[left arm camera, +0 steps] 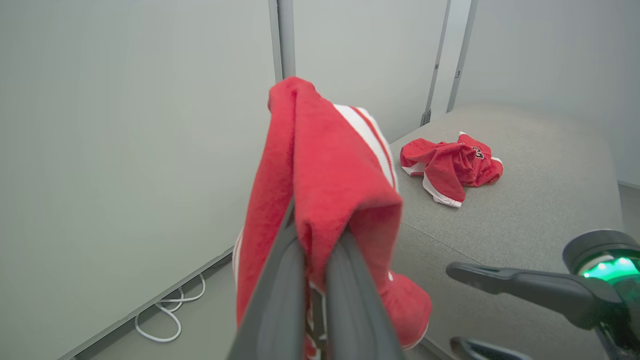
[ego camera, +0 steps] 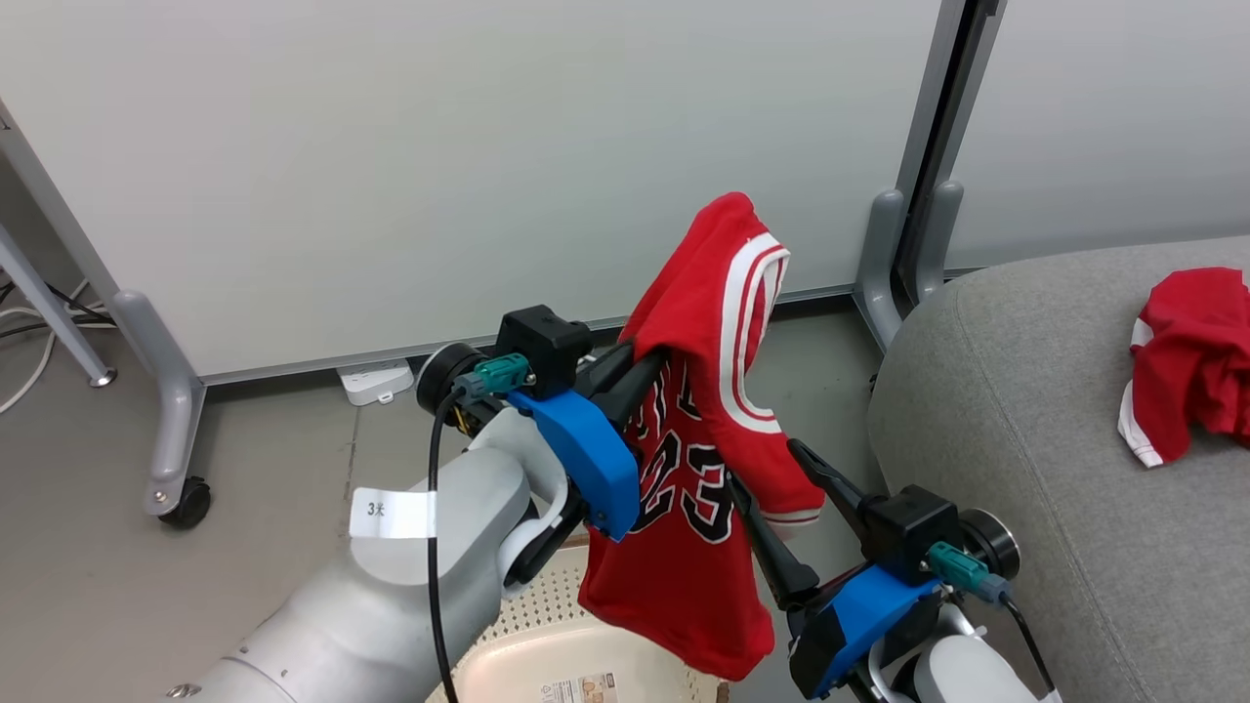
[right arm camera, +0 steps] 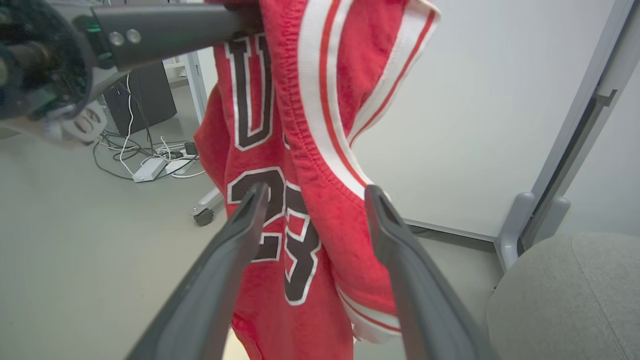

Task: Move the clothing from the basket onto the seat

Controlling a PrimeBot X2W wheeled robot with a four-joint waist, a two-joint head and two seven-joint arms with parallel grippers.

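Note:
A red jersey [ego camera: 703, 439] marked "23" hangs from my left gripper [ego camera: 645, 356], which is shut on its upper fold above the cream basket [ego camera: 547, 664]. In the left wrist view the cloth [left arm camera: 330, 165] drapes over the shut fingers [left arm camera: 285, 280]. My right gripper [ego camera: 771, 478] is open just right of the hanging jersey. In the right wrist view the jersey [right arm camera: 300, 150] hangs beyond and between its spread fingers [right arm camera: 220, 270], which do not pinch it. A second red garment [ego camera: 1191, 361] lies crumpled on the grey seat [ego camera: 1025, 410] at the right.
White partition panels stand behind, with a wheeled foot [ego camera: 176, 488] at the left and a grey post [ego camera: 908, 254] beside the seat. A white power strip [ego camera: 376, 381] and a cable [left arm camera: 165, 320] lie on the floor by the wall.

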